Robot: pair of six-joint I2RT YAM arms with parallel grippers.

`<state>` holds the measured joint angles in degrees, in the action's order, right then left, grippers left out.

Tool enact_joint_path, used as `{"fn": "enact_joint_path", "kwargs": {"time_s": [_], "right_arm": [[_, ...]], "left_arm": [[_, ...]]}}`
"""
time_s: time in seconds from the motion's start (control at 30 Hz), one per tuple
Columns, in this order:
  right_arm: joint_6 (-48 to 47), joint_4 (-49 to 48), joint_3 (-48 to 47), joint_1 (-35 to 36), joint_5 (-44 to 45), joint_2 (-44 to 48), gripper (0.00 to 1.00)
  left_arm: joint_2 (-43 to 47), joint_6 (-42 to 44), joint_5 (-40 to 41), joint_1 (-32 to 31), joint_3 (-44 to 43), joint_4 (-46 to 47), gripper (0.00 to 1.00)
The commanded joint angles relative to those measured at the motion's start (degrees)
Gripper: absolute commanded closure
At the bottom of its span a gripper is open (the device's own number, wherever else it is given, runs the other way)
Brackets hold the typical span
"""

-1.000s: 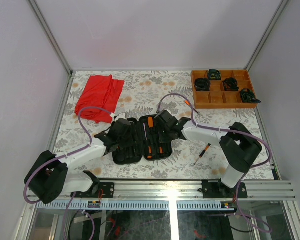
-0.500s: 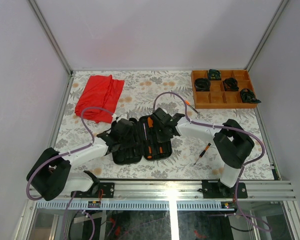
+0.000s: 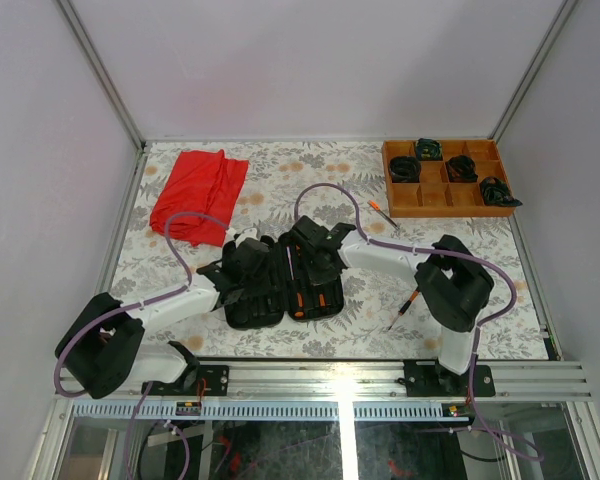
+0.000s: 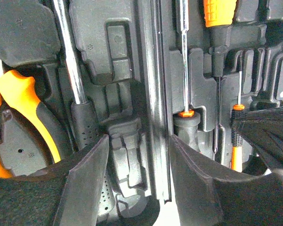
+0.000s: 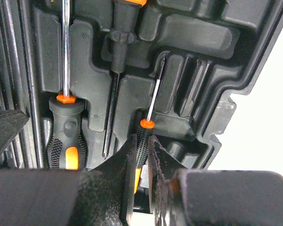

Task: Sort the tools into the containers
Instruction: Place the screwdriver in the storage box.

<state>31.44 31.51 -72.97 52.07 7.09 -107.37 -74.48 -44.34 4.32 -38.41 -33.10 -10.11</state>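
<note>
The right gripper (image 5: 141, 157) pinches 1 thin screwdriver (image 5: 146, 124) by its ribbed handle inside the black tool case (image 5: 198, 42). The left gripper (image 4: 137, 150) hangs half-spread over the case's hinge, holding nothing.

Two loose screwdrivers (image 3: 405, 305), one case (image 3: 248, 320), four bundles (image 3: 404, 169).
</note>
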Motion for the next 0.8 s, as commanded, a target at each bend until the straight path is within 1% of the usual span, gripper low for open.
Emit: {"fn": "enact_joint_path", "kwargs": {"time_s": [0.0,0.07,0.13,0.17,0.4,0.57,0.67,0.77], "right_arm": [[-1.07,0.73,2.86,2.09,-2.89,-7.76,1.0],[-1.12,0.11,3.27,2.35,-3.54,-9.55,1.0],[-0.65,-1.35,4.36,2.93,-4.14,-11.56,1.0],[-0.19,-2.77,5.35,3.21,-4.72,-12.66,1.0],[3.54,-11.31,11.16,4.07,-7.92,-23.83,1.0],[4.31,-13.39,13.33,4.44,-7.91,-28.56,1.0],[4.61,-15.27,15.29,4.54,-8.29,-28.28,1.0],[4.54,-15.53,16.93,4.53,-7.08,-23.49,1.0]], "left_arm": [[-2.5,-0.31,-0.67,-1.2,-0.29,0.51,0.49],[-2.75,-0.31,-0.82,-1.31,-0.3,0.95,0.5],[-2.87,0.09,-2.05,-1.64,0.04,2.41,0.56],[-2.72,0.12,-2.3,-1.92,0.17,2.86,0.57],[-3.73,-0.05,-3.49,-2.87,0.32,4.6,0.58],[-5.08,0.43,-4.18,-3.05,-0.19,4.9,0.59],[-5.61,0.48,-4.2,-3.08,-0.55,4.92,0.59],[-5.36,0.33,-3.95,-3.15,-0.73,4.47,0.59]]}}
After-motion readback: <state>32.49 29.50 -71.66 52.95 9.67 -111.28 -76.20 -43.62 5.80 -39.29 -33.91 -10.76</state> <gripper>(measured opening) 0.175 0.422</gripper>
